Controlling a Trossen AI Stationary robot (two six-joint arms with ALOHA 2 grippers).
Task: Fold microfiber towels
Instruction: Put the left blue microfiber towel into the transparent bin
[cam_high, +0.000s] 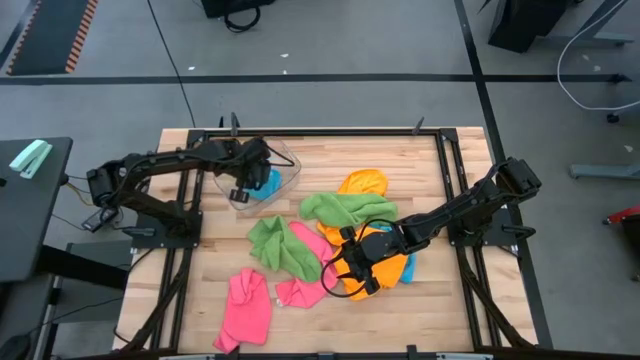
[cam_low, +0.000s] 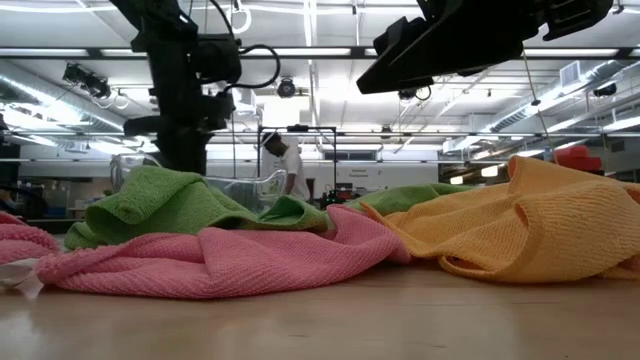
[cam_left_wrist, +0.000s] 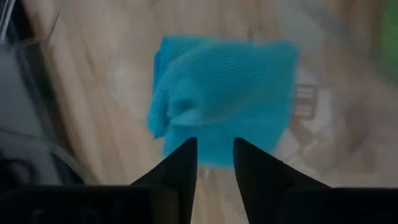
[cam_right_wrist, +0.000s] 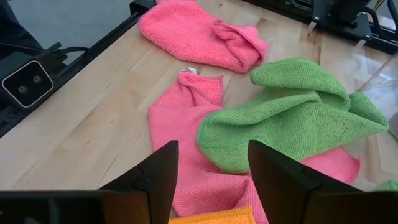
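Left gripper (cam_left_wrist: 214, 158), jaws narrowly apart, hangs over the folded sky-blue microfiber towel (cam_left_wrist: 224, 99), apparently stowing it in the clear plastic tub (cam_high: 285, 165); right gripper (cam_right_wrist: 211, 171), jaws apart and empty, hovers over the mid-desk heap.

Bright overhead strip lighting; blurred left wrist view.

You are looking at matt, nubby cloth towels (cam_high: 300, 250) lying rumpled on a pale wooden tabletop (cam_high: 200, 290) with visible grain; near its far-left corner, the clear plastic tub (cam_high: 285, 160) is showing glossy walls.
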